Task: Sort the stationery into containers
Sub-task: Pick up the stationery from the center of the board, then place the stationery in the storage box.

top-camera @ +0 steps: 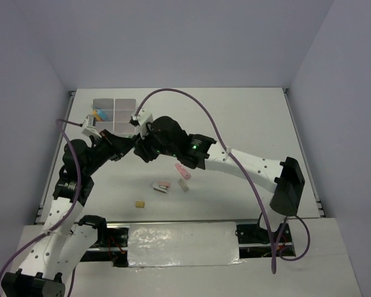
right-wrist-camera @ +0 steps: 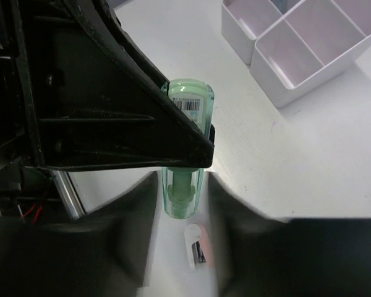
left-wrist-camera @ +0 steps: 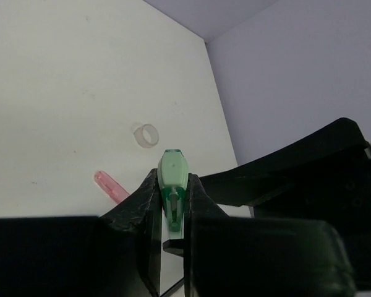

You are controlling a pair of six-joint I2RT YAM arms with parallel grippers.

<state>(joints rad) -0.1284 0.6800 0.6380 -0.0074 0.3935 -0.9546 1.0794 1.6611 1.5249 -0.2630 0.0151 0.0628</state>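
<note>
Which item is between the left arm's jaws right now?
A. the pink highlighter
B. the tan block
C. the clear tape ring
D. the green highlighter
D: in the left wrist view the green highlighter is pinched between the jaws, while the tape ring and the pink highlighter lie on the table beyond.

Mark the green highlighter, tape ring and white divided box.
green highlighter (left-wrist-camera: 173,174), left wrist view, pale end.
tape ring (left-wrist-camera: 138,137), left wrist view, its rim.
white divided box (right-wrist-camera: 334,67), right wrist view, outer wall.
</note>
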